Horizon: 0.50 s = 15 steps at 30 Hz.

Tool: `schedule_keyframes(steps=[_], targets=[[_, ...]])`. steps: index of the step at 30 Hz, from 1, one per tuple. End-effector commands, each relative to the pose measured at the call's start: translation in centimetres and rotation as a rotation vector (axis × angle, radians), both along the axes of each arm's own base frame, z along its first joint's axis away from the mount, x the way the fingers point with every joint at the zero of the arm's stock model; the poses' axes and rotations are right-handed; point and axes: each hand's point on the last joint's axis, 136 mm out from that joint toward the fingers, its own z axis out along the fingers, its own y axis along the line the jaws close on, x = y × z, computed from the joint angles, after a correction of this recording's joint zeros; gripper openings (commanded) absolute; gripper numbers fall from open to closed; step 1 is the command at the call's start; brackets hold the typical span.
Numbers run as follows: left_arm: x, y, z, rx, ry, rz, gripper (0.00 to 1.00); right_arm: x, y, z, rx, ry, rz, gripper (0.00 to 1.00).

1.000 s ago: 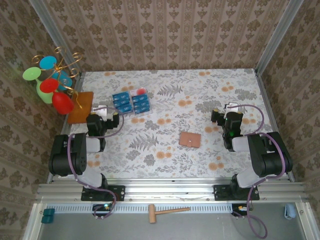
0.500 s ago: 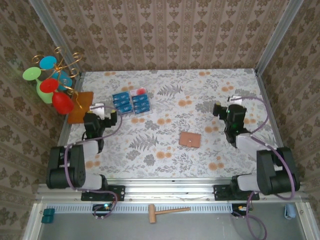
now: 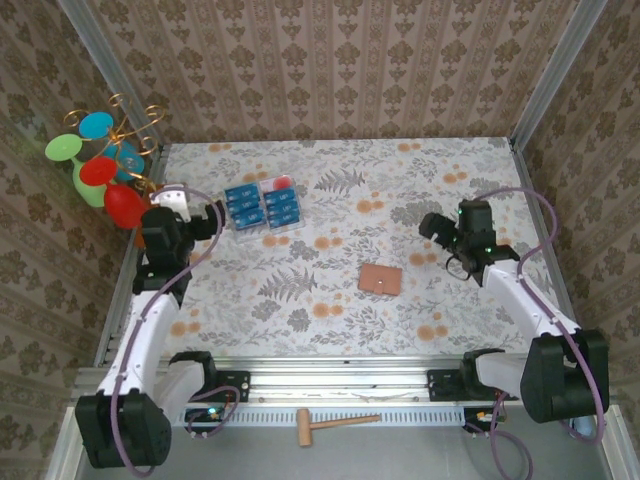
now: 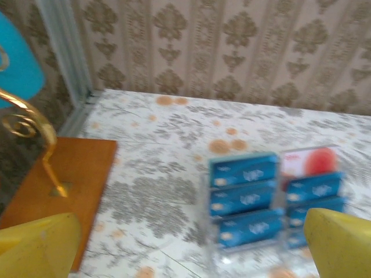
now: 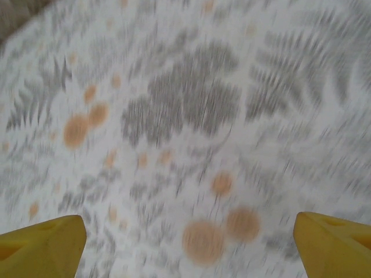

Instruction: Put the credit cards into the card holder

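Several blue credit cards (image 3: pixel 262 207) lie in rows in a clear tray at the table's back left; the left wrist view shows them (image 4: pixel 243 194) ahead and slightly right of my fingers. The tan card holder (image 3: pixel 381 280) lies flat and shut near the table's middle, right of centre. My left gripper (image 3: pixel 208 218) hovers just left of the tray, open, its yellow fingertips (image 4: pixel 35 246) wide apart with nothing between. My right gripper (image 3: pixel 430 226) hangs open above bare tablecloth, up and to the right of the card holder, empty (image 5: pixel 185 249).
The clear tray (image 4: pixel 316 162) has a red dot at its back right corner. An orange-brown mat (image 4: pixel 55 191) with a gold stand (image 4: pixel 40 139) of coloured cups (image 3: pixel 100 170) sits at the far left. A wooden mallet (image 3: pixel 335 425) lies off the table in front.
Both arms have unfolded from their tucked poses. The left gripper has moved back and left toward the mat and tray. The right gripper has risen a little and turned.
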Motion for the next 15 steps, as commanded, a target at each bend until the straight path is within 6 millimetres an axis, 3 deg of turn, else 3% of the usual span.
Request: schedule_keyframes(steps=[1,4,10,15], targets=[[-3.1,-3.4,-2.8,-0.079,0.22,-0.112,1.0,-4.1,4.4,-3.9,0.172,0.182,0.081,0.91],[-3.9,-5.7,-2.5,-0.046,0.254,-0.165,1.0,-5.2,6.3,-5.7,0.159,0.234,0.124,0.91],[-3.6,-10.1,-3.0,-0.009,0.304,-0.246,1.0,-5.4,8.3,-7.8,0.158,0.283,0.141,0.91],[-2.6,-10.5,-3.9,-0.042,0.356,-0.197,1.0,-5.3,9.7,-8.5,0.173,0.312,0.16,0.91]])
